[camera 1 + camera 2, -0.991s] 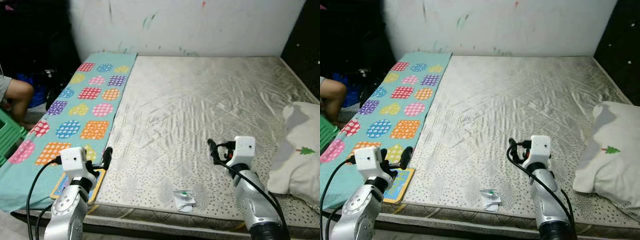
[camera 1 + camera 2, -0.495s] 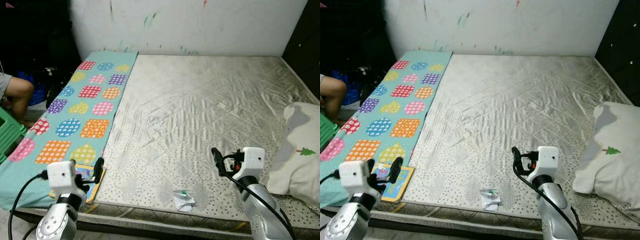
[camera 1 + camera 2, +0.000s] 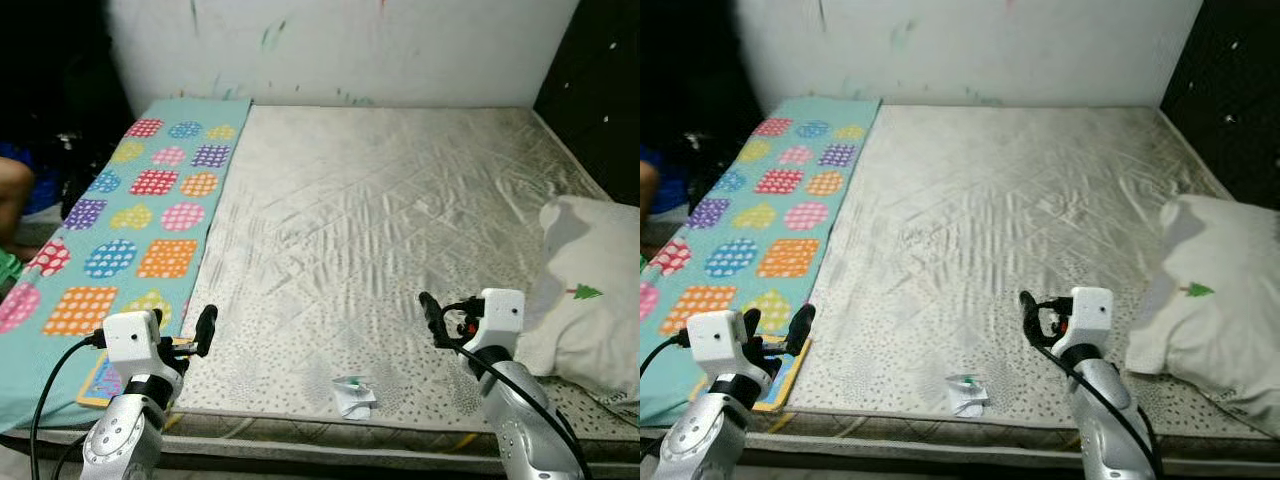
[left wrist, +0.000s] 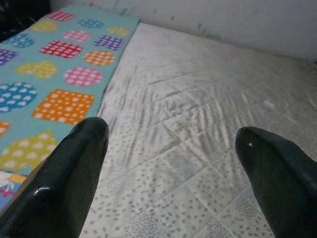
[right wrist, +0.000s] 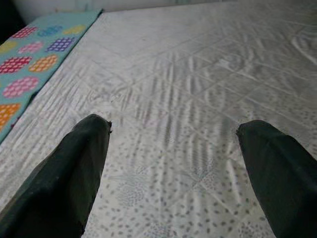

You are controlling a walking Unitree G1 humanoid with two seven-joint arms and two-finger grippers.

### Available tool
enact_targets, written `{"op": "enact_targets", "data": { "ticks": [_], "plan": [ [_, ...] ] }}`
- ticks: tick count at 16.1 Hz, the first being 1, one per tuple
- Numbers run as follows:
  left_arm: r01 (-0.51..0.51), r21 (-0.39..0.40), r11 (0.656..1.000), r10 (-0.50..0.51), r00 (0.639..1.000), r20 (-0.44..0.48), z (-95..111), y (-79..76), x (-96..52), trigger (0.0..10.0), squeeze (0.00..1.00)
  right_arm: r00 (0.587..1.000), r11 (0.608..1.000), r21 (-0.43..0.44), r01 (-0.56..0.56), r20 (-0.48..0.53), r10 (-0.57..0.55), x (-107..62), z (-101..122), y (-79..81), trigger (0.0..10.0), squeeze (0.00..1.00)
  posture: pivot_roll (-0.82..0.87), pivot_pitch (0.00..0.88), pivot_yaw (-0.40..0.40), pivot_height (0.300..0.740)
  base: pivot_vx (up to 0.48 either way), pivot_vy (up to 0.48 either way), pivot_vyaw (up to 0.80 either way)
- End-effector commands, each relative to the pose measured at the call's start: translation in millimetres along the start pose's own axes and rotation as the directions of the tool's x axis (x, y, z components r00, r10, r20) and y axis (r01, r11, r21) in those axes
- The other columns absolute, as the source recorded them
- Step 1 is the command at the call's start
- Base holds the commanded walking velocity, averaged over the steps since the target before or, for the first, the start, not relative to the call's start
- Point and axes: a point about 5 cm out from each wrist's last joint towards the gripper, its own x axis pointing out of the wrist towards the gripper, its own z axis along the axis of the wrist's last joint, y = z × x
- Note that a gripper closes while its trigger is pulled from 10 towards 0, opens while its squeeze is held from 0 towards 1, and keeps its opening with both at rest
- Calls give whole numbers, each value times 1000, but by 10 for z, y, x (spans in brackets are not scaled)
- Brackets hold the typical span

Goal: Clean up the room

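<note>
Before me lies the bed [image 3: 400, 210], its bare quilted mattress reaching back to a white wall [image 3: 350, 45] streaked with faint marks. Along my left side of the mattress runs a teal mat [image 3: 130, 220] printed with bright dotted patches. On my right a white pillow [image 3: 590, 290] with a small green tree print rests at the bed's edge. A picture book [image 3: 110, 378] lies on the near end of the mat, just beside my left arm. Near the front edge of the mattress, between my two arms, sits a small crumpled wrapper [image 3: 352, 395], white with a bit of green.

My left gripper [image 4: 171, 163] hangs above the near left part of the bed, fingers spread wide with nothing between them. My right gripper [image 5: 173, 168] hovers over the mattress near the pillow, fingers likewise wide apart and holding nothing.
</note>
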Motion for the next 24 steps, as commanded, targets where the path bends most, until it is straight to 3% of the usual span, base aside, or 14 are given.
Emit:
{"op": "enact_targets", "data": {
  "ticks": [1,7,19,24],
  "plan": [
    [-17,0,1000,17,1000,-17,-18,50,-7,10000,0,1000,1000,1,-16,11,16,29,52,64,10000,0,-66,0,32,740,0,0,0],
    [-10,1,1000,10,1000,-27,-23,48,31,10000,0,1000,1000,10,-18,-3,18,64,38,88,10000,0,-65,0,35,740,0,0,-640],
    [-9,7,1000,9,999,-36,-31,51,41,10000,0,999,999,6,-35,-2,35,50,14,142,10000,0,-62,0,39,740,0,20,0],
    [-10,2,1000,10,999,-43,-32,46,20,10000,0,999,999,5,-40,-11,40,27,5,147,10000,0,-61,0,33,681,0,0,0]
  ]
}}
